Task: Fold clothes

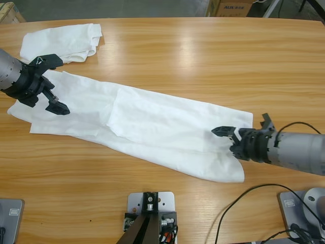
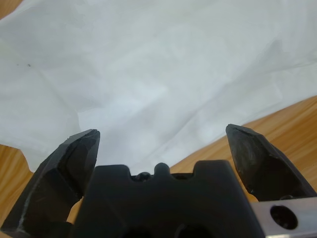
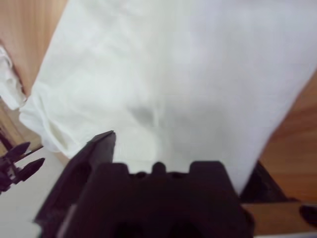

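No containers in view, only cloth on the tabletop (image 1: 203, 51).

Left gripper (image 1: 51, 99) (image 2: 163, 144): jaws apart, nothing between them, hovering over the near-end of the spread T-shirt (image 1: 152, 127) (image 2: 158, 74) (image 3: 188, 74). Left wrist view: white fabric fills everything ahead of the jaws, w/ wood showing at both lower sides, just outside each jaw tip. Contact w/ cloth: cannot tell.

Right gripper (image 1: 229, 137) (image 3: 173, 148): one jaw above the fabric, the other hidden under the shirt's edge in the right wrist view; jaws look clamped on the T-shirt's far corner area. Cloth runs straight ahead from the jaws as a long band; bare wood on both sides of it.

T-shirt: lying as a long diagonal strip between the two grippers, one layer folded over near the middle, folded edge w/ an angled flap. Wrinkled, mostly flat.

Folded bundle (image 1: 63, 43) (image 3: 10, 84): white, behind the left gripper near the tabletop's far edge, just beside the spread shirt's end, apart from the jaws. In the right wrist view, visible far ahead-left of the jaws, next to the left gripper's tips.

Open room: wide bare wood beyond the strip on its far side, ahead-right of the left jaws; narrower bare band on the near side, toward the tabletop's front edge. Black cable (image 1: 244, 203) on the wood beside the right arm, clear of the cloth.
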Available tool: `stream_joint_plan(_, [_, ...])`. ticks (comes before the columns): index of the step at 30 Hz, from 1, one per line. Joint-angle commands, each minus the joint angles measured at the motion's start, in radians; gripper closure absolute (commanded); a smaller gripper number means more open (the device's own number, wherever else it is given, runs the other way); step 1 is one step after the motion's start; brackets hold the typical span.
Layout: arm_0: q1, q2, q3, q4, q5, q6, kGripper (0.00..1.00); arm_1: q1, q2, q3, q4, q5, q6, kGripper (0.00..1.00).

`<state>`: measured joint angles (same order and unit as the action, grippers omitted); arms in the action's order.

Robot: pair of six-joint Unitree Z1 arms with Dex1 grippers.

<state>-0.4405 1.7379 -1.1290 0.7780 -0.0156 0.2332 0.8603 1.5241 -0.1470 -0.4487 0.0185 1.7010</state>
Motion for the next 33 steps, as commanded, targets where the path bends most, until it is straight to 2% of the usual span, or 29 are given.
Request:
stream_joint_plan(1, [0.021,0.003,0.028,0.013,-0.01,-0.012,0.0,0.009,0.077,0.053,0.002,0.014,-0.043,0.417])
stream_joint_plan(2, [0.022,0.005,0.028,0.014,-0.01,-0.012,0.0,0.009,0.069,0.052,0.02,0.01,-0.048,0.447])
stream_joint_plan(3, [0.022,0.006,0.028,0.014,-0.01,-0.013,0.0,0.009,0.063,0.052,0.033,0.003,-0.057,0.525])
stream_joint_plan(5, [0.022,0.006,0.031,0.014,-0.012,-0.013,0.0,0.009,0.049,0.052,0.043,-0.008,-0.08,0.841])
stream_joint_plan(6, [0.022,0.006,0.032,0.014,-0.012,-0.014,0.0,0.009,0.045,0.05,0.046,-0.01,-0.089,0.914])
stream_joint_plan(8, [0.022,0.006,0.032,0.014,-0.012,-0.014,0.0,0.009,0.046,0.047,0.048,-0.008,-0.096,0.925])
stream_joint_plan(10, [0.022,0.006,0.032,0.014,-0.012,-0.014,0.0,0.009,0.037,0.047,0.054,-0.011,-0.114,1.0])
stream_joint_plan(17, [0.022,0.003,0.035,0.014,-0.012,-0.014,0.0,0.009,0.01,0.036,0.122,0.008,-0.17,1.0])
stream_joint_plan(19, [0.022,-0.001,0.036,0.014,-0.012,-0.014,0.0,0.009,-0.043,-0.007,0.266,0.009,-0.219,1.0])
stream_joint_plan(23, [0.022,-0.015,0.043,0.014,-0.01,-0.014,0.0,-0.031,-0.178,-0.235,0.751,-0.029,-0.36,1.0])
stream_joint_plan(29, [0.02,-0.028,0.044,0.018,-0.011,-0.014,0.0,-0.058,-0.137,-0.414,1.01,-0.084,-0.452,1.0])
stream_joint_plan(33, [0.019,-0.037,0.044,0.036,-0.011,-0.02,0.0,-0.114,-0.108,-0.494,1.11,-0.126,-0.554,1.0])
